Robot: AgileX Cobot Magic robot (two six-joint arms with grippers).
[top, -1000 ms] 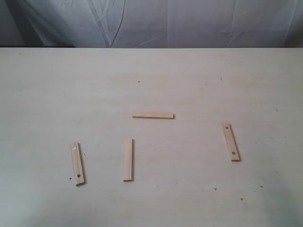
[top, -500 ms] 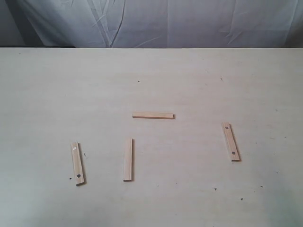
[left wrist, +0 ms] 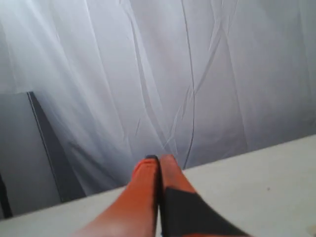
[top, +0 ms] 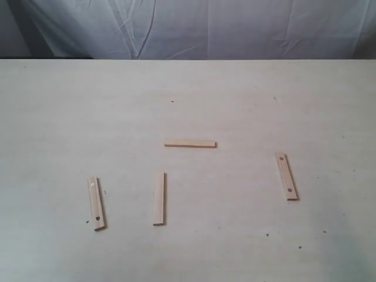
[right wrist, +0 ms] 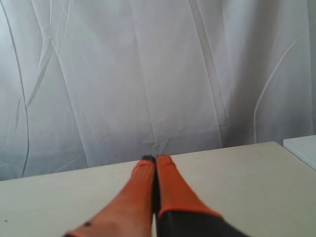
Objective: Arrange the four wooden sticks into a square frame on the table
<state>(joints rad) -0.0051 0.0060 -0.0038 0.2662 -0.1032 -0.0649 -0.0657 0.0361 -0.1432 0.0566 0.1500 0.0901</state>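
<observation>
We see the left gripper (left wrist: 159,159) and right gripper (right wrist: 156,159) with fingers pressed together, seemingly empty; beyond their tips lie table (right wrist: 247,177) and curtain (right wrist: 148,74).

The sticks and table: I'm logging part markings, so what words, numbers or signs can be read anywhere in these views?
None: no text is legible. The left drilled stick and right drilled stick show only holes; the far plain stick, near plain stick, table, backdrop cloth, left tool and right tool bear no lettering.
</observation>
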